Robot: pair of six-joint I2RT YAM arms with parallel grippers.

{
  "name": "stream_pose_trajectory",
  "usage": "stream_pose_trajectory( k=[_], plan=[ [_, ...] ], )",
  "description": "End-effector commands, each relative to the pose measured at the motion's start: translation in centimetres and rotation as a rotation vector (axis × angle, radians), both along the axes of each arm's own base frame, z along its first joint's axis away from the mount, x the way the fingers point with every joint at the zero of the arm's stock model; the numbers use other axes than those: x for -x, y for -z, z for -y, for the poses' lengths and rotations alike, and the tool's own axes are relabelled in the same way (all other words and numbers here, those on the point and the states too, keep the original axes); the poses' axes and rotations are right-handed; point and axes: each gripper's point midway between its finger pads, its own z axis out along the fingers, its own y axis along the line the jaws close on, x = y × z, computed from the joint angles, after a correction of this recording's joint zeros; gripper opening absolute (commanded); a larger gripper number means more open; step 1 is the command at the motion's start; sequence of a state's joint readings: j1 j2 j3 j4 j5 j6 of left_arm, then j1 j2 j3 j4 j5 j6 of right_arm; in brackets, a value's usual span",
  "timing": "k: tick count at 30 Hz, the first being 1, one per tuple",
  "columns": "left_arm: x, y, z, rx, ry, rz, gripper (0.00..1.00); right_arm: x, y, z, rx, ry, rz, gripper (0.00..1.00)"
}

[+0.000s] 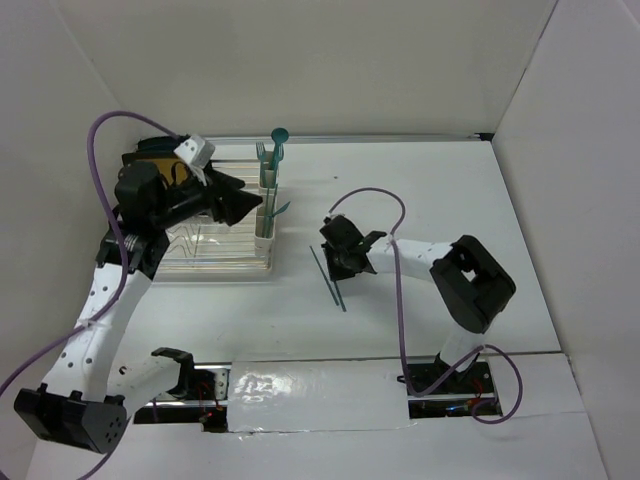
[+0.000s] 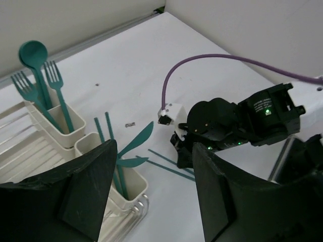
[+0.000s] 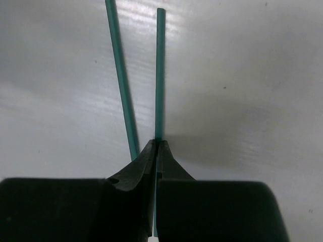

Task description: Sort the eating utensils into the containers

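A row of cream-white cups (image 1: 266, 205) stands on the right side of the dish rack. The far cups hold a teal spoon (image 1: 279, 140) and forks (image 2: 54, 83); the near cup (image 2: 132, 189) holds teal knives (image 2: 135, 141). Two slim teal utensils (image 1: 328, 275) lie on the table right of the cups. My right gripper (image 3: 157, 146) is shut on the handle of the right-hand one (image 3: 160, 70), low at the table; the other handle (image 3: 120, 75) lies just left of it. My left gripper (image 2: 154, 201) is open and empty, hovering above the near cup.
A clear wire dish rack (image 1: 205, 250) sits left of the cups, with a yellow-and-black plate (image 1: 160, 165) behind my left arm. A tiny dark speck (image 2: 131, 123) lies on the table beyond the cups. White walls enclose the table on the back and both sides.
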State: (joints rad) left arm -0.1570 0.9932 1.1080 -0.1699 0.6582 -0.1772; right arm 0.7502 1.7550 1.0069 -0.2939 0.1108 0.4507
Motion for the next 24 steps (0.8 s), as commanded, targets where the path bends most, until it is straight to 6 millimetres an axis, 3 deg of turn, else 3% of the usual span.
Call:
stream_pose_trajectory(
  k=[1,2,5,11,12,15,16,18,20,24],
  plan=[
    [0.1,-1.5,2.0,0.094,0.017,-0.133,0.74,0.2,-4.0,0.6,-0.107,0.004,0.029,0.0],
    [-0.6,-1.9,1.7,0.105,-0.022,-0.152,0.75,0.5,-4.7,0.4,-0.154,0.002,0.033,0.0],
    [-0.9,-0.9,4.2,0.135,-0.006,-0.241,0.74,-0.6,-9.2,0.0,-0.297,0.014,0.122,0.0],
    [-1.7,-0.3,8.5,0.159,-0.028,-0.284,0.74,-1.2,-14.6,0.7,-0.431,0.035,0.239,0.0],
    [-2.0,0.4,9.4,0.154,-0.05,-0.301,0.74,-1.0,-16.5,0.5,-0.481,0.018,0.271,0.0],
    [-3.2,-0.1,10.3,0.181,-0.097,-0.29,0.74,-0.9,-17.9,0.1,-0.521,-0.002,0.299,0.0],
    [-3.3,1.2,11.5,0.159,-0.091,-0.312,0.75,-0.7,-18.5,0.3,-0.535,-0.005,0.317,0.0],
    [-4.3,1.0,11.9,0.179,-0.135,-0.311,0.75,-0.6,-20.6,0.4,-0.574,-0.013,0.369,0.0],
    [-4.3,1.4,13.3,0.211,-0.146,-0.348,0.75,-0.2,-21.7,0.5,-0.595,-0.018,0.393,0.0],
    [-5.4,2.3,14.0,0.242,-0.218,-0.368,0.74,-0.4,-23.3,1.0,-0.609,-0.003,0.436,0.0]
  ],
)
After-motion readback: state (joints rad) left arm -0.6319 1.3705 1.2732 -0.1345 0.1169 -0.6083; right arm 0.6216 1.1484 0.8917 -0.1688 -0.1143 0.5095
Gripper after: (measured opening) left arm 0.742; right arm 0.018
